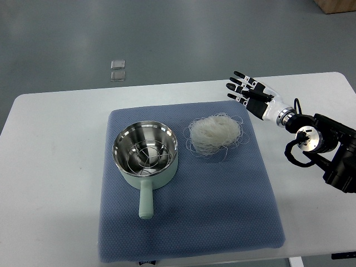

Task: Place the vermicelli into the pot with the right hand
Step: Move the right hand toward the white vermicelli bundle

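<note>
On the white table [55, 167] lies a big blue mat [222, 211] with a bumpy, woven look and soft round corners. The front edge of the mat is in view just above the bottom of the picture, and a small dark thing there is too cut off to make out.

The pot [146, 156] sits on the left part of the mat. It is round, shiny silver inside and pale green outside, with a short green handle [146, 201] that points toward the robot. A thin wire rack [146, 155] lies in the bottom of the pot — its far side is hard to see in the shine.

The vermicelli [215, 134] is a pale, fluffy nest of thin noodles. It rests on the mat just to the right of the pot, not touching it. Loose strands curl out all around it.

The right hand [248, 91] comes in from the right edge. It is black and white, with a black arm and a looped cable behind it. Its fingers [239, 82] are spread out and hold nothing. It hangs over the bare table beyond the mat's far right corner, near the noodles but apart from them.

Past the table, on the grey floor [167, 33], lie two small clear squares [117, 70] — too small to tell what they are.
</note>
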Motion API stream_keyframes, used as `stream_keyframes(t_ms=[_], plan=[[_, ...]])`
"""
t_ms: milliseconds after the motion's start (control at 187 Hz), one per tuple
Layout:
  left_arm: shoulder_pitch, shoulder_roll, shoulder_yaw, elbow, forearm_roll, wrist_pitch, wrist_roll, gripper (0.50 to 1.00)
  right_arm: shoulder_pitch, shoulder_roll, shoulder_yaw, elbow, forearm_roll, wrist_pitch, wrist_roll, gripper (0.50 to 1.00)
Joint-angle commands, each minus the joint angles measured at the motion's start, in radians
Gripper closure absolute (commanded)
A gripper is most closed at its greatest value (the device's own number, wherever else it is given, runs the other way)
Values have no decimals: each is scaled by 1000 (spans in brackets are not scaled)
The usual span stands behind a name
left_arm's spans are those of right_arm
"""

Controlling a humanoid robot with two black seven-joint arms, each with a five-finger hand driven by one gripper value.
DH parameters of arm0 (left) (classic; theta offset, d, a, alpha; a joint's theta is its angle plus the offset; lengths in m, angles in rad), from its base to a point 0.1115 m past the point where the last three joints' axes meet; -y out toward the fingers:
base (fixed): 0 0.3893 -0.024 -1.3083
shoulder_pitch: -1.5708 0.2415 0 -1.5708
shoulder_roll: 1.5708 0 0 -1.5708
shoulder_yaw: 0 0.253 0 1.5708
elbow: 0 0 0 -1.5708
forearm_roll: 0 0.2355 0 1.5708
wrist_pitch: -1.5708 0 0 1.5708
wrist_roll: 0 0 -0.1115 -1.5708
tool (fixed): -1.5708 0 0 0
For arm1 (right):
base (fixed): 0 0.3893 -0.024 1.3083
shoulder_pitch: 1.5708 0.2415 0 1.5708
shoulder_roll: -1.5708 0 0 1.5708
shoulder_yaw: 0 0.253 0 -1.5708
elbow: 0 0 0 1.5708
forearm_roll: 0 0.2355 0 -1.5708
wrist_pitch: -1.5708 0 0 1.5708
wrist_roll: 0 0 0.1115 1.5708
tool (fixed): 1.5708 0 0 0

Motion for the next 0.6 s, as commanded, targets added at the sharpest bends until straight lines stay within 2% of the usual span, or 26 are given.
stream_keyframes(t_ms=[0, 594], plan=[[3, 0, 0, 0, 1, -1, 0, 500, 3, -5, 0, 0, -1, 1, -1, 568], [1, 0, 3, 2, -1, 2, 0, 500, 25, -22, 1, 2, -5, -1, 7, 570]])
